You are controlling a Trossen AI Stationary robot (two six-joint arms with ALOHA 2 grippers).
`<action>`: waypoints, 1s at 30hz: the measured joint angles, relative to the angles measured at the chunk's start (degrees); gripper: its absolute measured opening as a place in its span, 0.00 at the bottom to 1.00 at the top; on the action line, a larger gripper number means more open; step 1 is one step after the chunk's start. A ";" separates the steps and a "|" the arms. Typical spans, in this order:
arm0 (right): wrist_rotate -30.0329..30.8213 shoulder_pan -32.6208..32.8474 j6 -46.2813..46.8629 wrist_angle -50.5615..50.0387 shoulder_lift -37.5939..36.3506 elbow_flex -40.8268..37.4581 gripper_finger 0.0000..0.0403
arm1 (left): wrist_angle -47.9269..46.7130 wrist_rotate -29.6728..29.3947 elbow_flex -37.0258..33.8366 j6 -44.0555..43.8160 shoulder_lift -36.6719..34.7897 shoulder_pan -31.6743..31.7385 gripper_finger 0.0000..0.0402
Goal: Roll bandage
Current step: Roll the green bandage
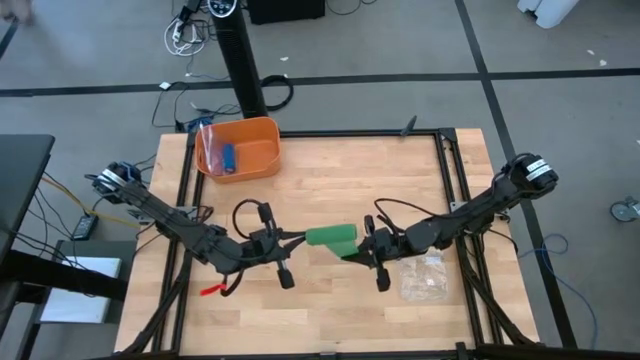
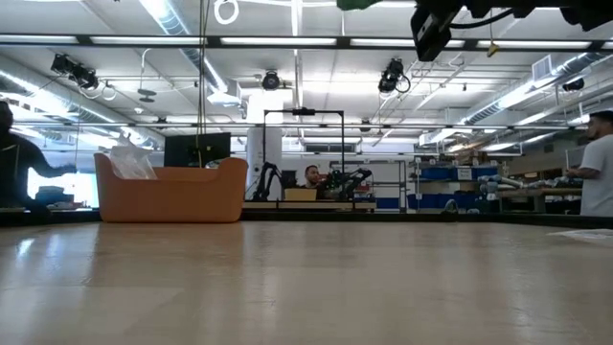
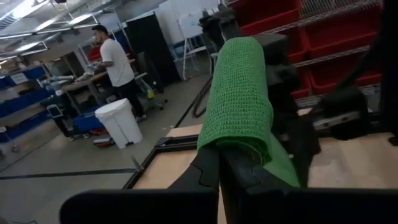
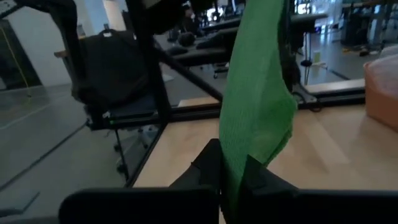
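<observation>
The green bandage [image 1: 330, 236] is held between my two grippers over the middle of the wooden table [image 1: 330, 180]. My left gripper [image 1: 300, 238] is shut on its left end, and my right gripper [image 1: 358, 246] is shut on its right end. In the left wrist view the bandage [image 3: 239, 99] looks like a thick roll or folded wad. In the right wrist view it shows as a flat strip [image 4: 258, 106]. In the low view only a bit of green [image 2: 369, 4] shows at the top edge, high above the table. My left gripper pinches the bandage's near end [image 3: 239, 152] between its two fingers, coming level from the table's left. The wad runs on away from the fingers, lifted clear of the table. My right gripper pinches the strip's lower end [image 4: 233, 168] between its two fingers, coming level from the table's right. The strip runs on past the fingers, clear of the table.
An orange bin [image 1: 238, 148] with a clear bag and a small blue item [image 1: 229, 156] stands at the far left. A clear crinkled plastic bag [image 1: 425, 278] lies at the near right. A small red item [image 1: 211, 290] is attached to the left arm. People stand in the room behind.
</observation>
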 joint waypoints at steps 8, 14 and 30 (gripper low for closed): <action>0.40 3.59 1.53 1.92 -0.02 0.02 0.01 | 1.48 -3.55 0.00 3.78 -0.51 0.00 0.00; 0.68 4.63 1.58 6.94 -0.02 0.03 0.00 | 0.81 -7.30 0.00 3.97 -0.14 0.13 0.00; 0.90 1.09 6.20 10.92 -0.04 4.65 0.01 | 1.23 -14.11 0.00 5.17 12.36 1.20 0.00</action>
